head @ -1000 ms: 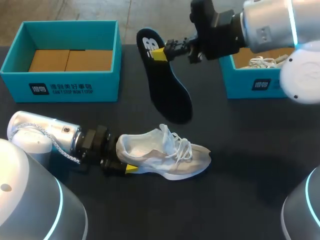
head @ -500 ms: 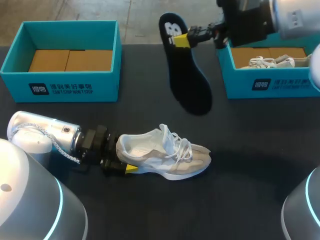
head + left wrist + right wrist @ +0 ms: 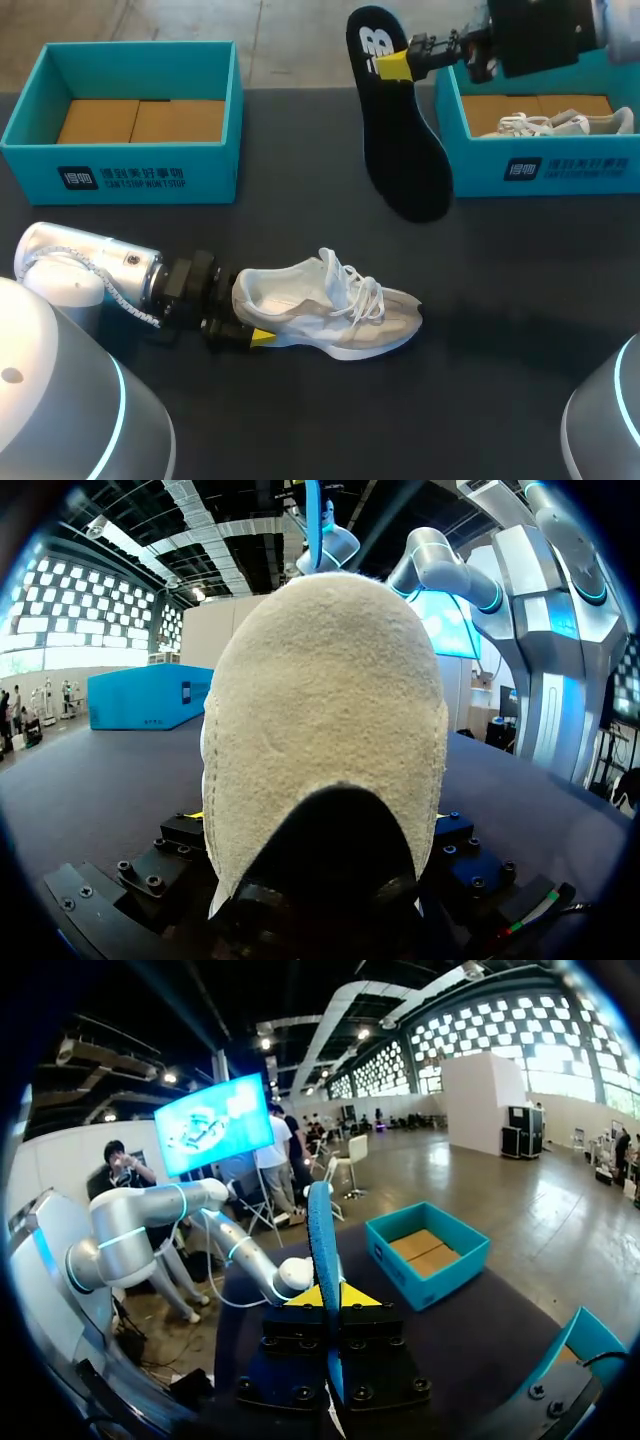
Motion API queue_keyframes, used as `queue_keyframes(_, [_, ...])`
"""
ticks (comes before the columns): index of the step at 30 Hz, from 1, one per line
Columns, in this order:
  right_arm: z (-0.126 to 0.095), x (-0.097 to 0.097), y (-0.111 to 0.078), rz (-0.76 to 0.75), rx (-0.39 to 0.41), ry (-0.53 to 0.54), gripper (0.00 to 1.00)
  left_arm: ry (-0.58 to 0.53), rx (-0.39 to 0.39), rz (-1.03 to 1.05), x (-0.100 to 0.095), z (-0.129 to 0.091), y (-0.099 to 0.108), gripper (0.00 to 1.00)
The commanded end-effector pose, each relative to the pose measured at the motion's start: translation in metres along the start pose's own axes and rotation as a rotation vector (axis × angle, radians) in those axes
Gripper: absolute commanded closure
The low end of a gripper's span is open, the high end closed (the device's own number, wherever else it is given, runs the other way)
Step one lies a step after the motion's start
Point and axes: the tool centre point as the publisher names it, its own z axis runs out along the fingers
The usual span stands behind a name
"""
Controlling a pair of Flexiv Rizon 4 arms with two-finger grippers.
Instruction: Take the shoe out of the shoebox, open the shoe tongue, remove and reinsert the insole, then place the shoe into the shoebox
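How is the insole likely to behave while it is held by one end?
Probably light: the right gripper holds the insole up by the heel end alone. Likely bendy yet springy, since it hangs nearly straight. Seen edge-on from the wrist it is thin, so it may swing or twist.

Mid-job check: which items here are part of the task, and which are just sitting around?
Job: shoe, insole, probably the empty shoebox.
Lying about: second shoebox, spare shoe inside it.
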Motion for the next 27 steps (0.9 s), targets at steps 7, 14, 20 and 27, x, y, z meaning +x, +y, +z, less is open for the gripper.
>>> queue_keyframes(7, [-0.008, 0.018, 0.005, -0.035, -0.018, 0.024, 1.00, -0.001, 0.000, 0.000, -0.001, 0.000, 0.004, 1.00])
queue_keyframes(14, [-0.015, 0.039, 0.012, -0.075, -0.063, 0.080, 1.00, -0.001, 0.000, 0.000, -0.001, 0.000, 0.004, 1.00])
queue_keyframes(20, [-0.018, 0.045, 0.014, -0.103, -0.075, 0.106, 1.00, -0.001, 0.000, 0.000, -0.001, 0.000, 0.004, 1.00])
queue_keyframes(27, [-0.018, 0.045, 0.014, -0.103, -0.075, 0.106, 1.00, -0.001, 0.000, 0.000, -0.001, 0.000, 0.004, 1.00])
